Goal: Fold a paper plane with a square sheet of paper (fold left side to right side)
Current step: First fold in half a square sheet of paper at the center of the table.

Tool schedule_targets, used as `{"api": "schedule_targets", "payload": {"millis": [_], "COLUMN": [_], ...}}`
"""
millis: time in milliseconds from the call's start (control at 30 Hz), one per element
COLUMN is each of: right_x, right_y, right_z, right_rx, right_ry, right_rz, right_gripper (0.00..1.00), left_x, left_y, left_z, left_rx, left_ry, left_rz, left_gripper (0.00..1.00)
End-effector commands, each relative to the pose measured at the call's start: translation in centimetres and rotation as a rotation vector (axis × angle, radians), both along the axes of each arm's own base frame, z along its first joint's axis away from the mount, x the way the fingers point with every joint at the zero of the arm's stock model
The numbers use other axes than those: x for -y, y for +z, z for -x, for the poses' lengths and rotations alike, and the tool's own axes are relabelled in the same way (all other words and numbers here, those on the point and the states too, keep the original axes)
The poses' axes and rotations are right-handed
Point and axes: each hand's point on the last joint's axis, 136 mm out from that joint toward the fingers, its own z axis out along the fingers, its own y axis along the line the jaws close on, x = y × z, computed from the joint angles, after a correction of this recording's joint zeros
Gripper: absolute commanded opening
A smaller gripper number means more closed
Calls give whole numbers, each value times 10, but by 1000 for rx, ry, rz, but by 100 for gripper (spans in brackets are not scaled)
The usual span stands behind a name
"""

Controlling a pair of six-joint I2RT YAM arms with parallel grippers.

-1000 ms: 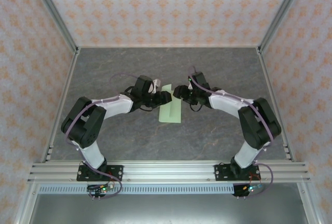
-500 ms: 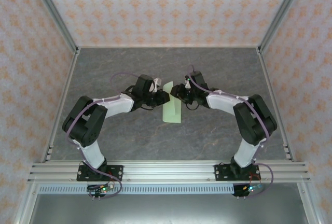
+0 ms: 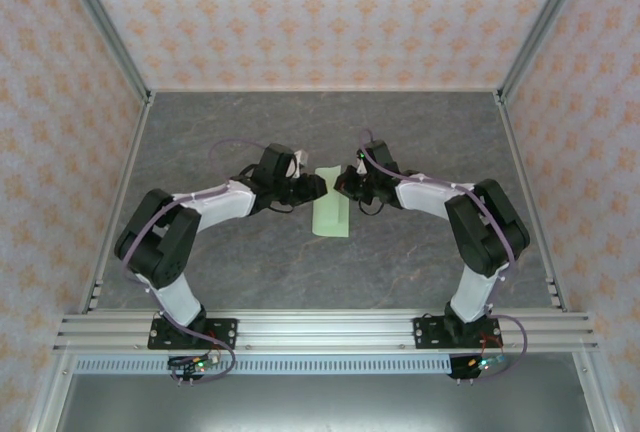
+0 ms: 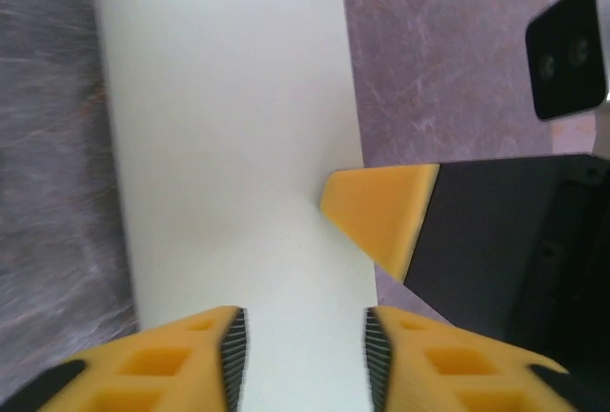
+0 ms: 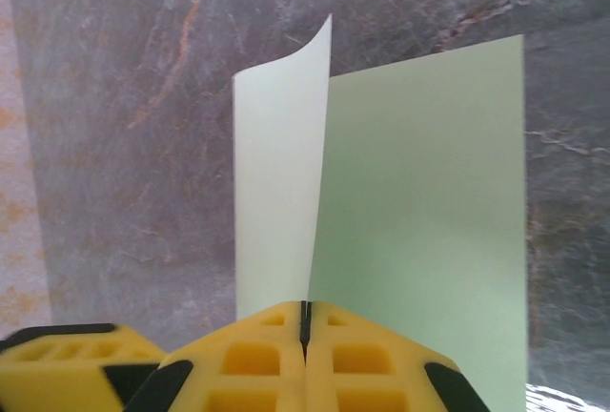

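From above I see the paper [image 3: 332, 217] lying mid-desk [image 3: 420, 142], between the tips of the left arm [image 3: 215, 202] and the right arm [image 3: 430, 194], which reach in toward each other from either side. It is a pale green strip there, longer than it is wide.

The right jaws are fully shut. In the right wrist view the yellow pads [image 5: 257, 345] meet in a thin seam, and a flap [image 5: 281, 174] of the paper rises straight out of that seam, so I read them as pinching its edge. The flap stands up off the desk [image 5: 124, 69] with a slight curl at the top. The rest of the paper [image 5: 429, 221] lies flat just beside it.

The left jaws are partly open. In the left wrist view their ribbed pads [image 4: 233, 345] stand apart, and the paper [image 4: 229, 164] shows in the gap, not clamped. One yellow finger [image 4: 381, 212] of the right jaws touches the paper's edge there.
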Motion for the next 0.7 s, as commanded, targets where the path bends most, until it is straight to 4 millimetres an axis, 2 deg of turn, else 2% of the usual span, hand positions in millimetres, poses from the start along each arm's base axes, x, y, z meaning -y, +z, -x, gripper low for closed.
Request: {"api": "schedule_targets", "payload": {"millis": [0,167,667], "right_x": [10,17,18], "right_y": [-3,-12,-28], "right_z": [-6,-7,-6], "right_rx": [17,6,-22], "right_ry": [-8,-7,-1], "right_rz": [84,146,172], "right_gripper": [2,3,6], "left_x": [-23,-21,5], "left_y": [2,-12,-40], "left_z": [1,0,-13], "left_rx": [13,-26,-95], "left_ry": [52,60,27], "left_rz": [-142,-146,-126], "left_gripper": [47,57,60]}}
